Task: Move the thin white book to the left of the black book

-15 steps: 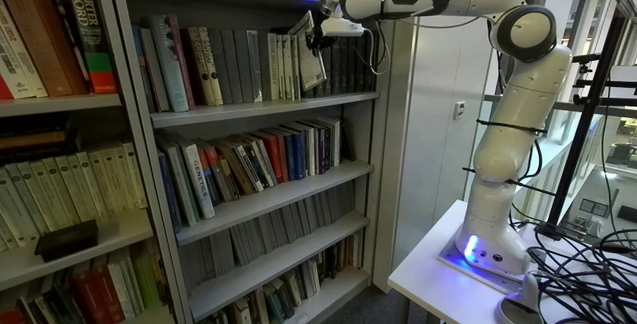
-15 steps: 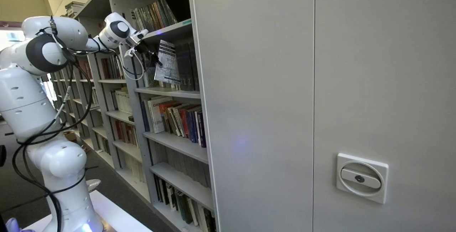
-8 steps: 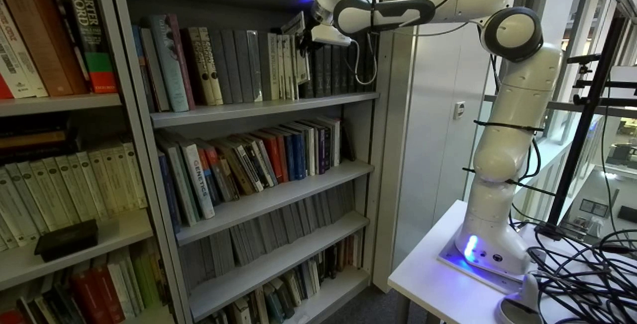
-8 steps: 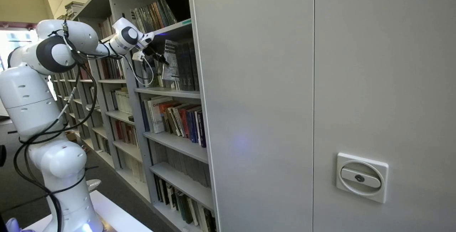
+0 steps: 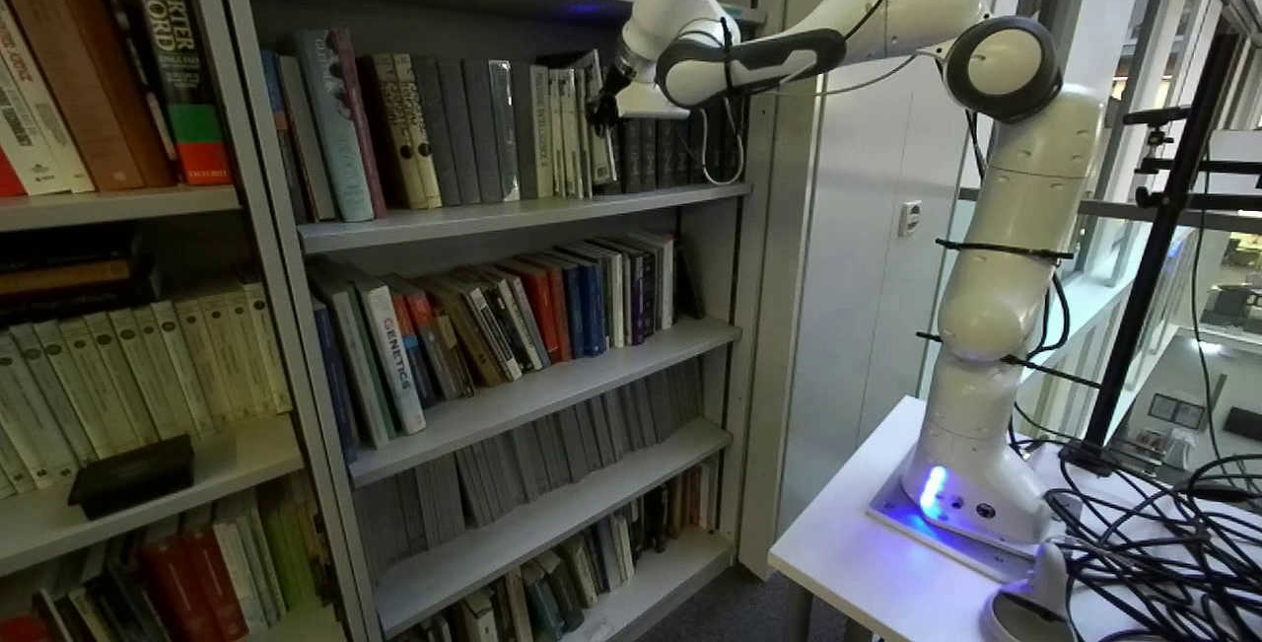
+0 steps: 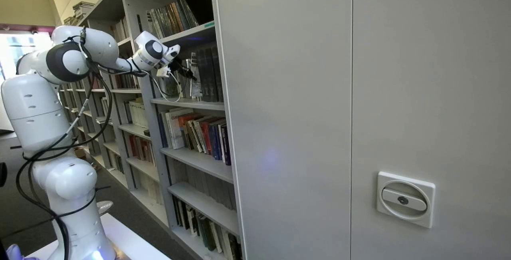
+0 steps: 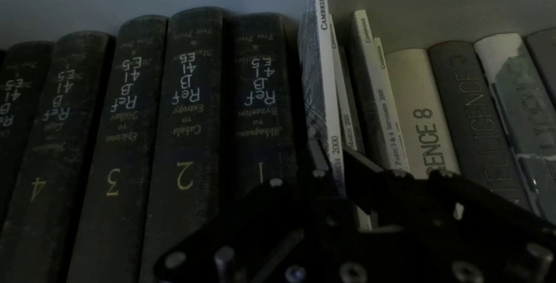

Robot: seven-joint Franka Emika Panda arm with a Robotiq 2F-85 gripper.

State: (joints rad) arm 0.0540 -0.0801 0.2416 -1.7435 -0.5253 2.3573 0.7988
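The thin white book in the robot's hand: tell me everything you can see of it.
The thin white book looks like paper, with a narrow pale spine printed CAMBRIDGE and MARCH 2000 and a grey patterned cover. It is nearly upright, spine toward the hand, which grips it from both sides. It is between a black book marked 1 and other slim pale books, partly hiding one in the wrist view. Whether its lower end touches the shelf, I can't tell.

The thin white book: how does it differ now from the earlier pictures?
The gripper has carried the thin white book lower and deeper over the shelf, turning it more upright beside the black books. It is still gripped; nothing was let go. The black books and the shelf look unchanged.
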